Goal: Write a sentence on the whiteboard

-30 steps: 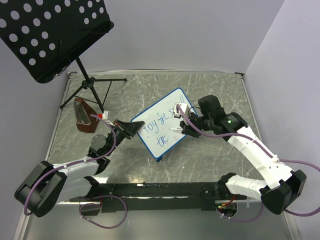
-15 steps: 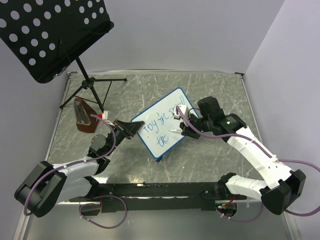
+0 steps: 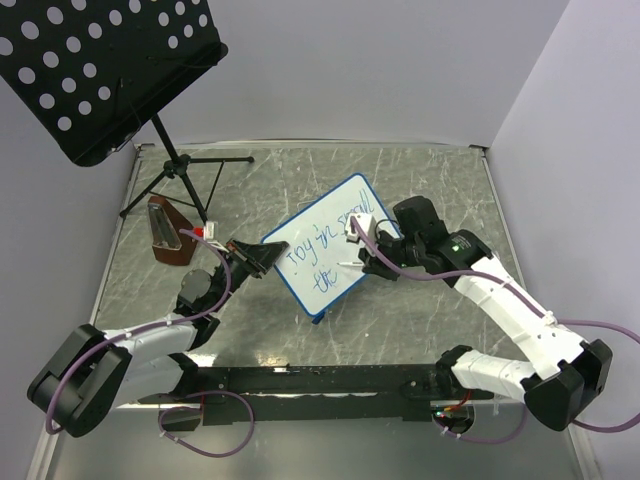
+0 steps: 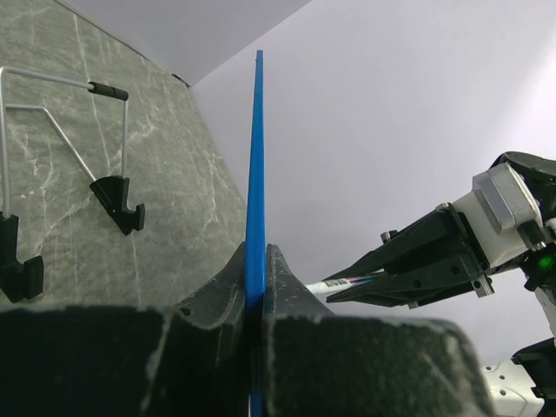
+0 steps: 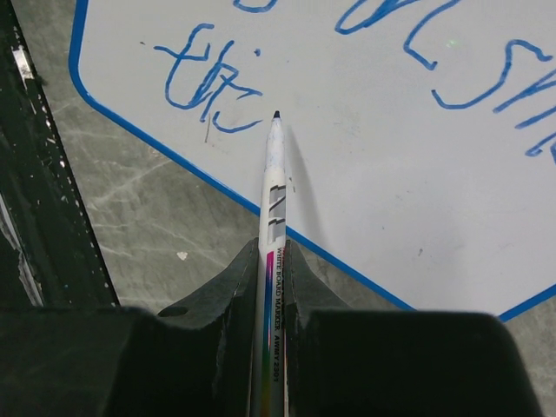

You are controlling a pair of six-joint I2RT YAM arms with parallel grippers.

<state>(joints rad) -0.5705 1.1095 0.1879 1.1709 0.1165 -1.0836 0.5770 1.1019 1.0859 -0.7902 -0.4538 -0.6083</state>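
While the left hand [image 3: 266,257] is clamping the blue left edge of the whiteboard [image 3: 305,232], the board is sitting diagonally near the middle of the table [image 3: 430,180]. The right hand [image 3: 365,262] is gripping a marker [image 5: 274,174], whose tip is pointing at the white face just beside the second line of the sentence [image 3: 325,240]; I cannot tell whether it is touching. Bare table is lying open beyond the board's far and right edges, and the music stand [image 3: 100,70] is standing well apart at the far left.

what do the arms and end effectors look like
The left arm and right arm have white links with bulky black joints. A purple cable runs along each. The right arm shows a small green light. The left end effector and right end effector are black with wedge-shaped fingers.
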